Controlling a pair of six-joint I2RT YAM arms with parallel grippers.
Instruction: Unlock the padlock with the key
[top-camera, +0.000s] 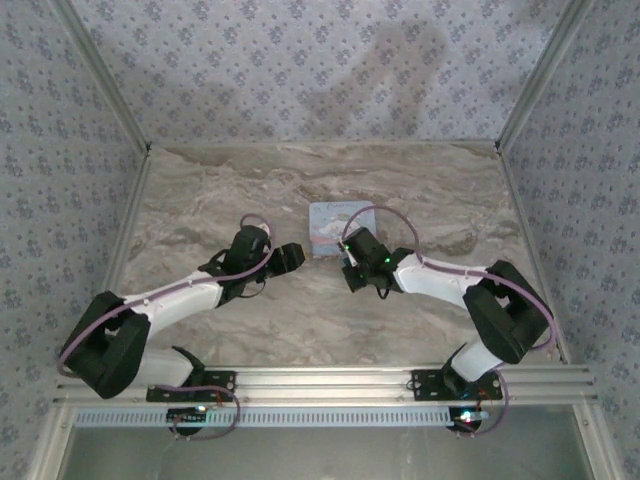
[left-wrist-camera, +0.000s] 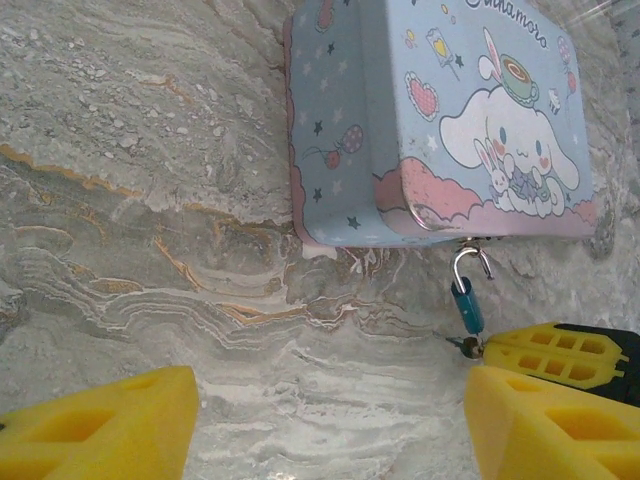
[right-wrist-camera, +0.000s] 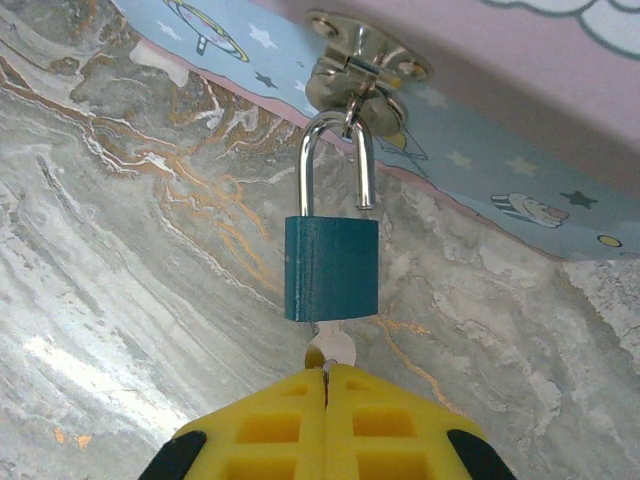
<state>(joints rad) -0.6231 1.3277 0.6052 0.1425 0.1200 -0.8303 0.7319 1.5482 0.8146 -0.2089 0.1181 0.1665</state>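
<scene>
Tin on the table, padlock on its near-side clasp, key under padlock in right pincer, left pincer leftward

Teal-blue padlock, silver shackle and key, light-blue cartoon-printed tin, yellow right gripper, grey-veined marble table

White arm links, black joints, lilac cables, yellow gridded gripper fingers

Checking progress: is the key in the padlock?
In: the small silver key protrudes below the little teal metal padlock, pinched by the shut yellow right claw.
</scene>
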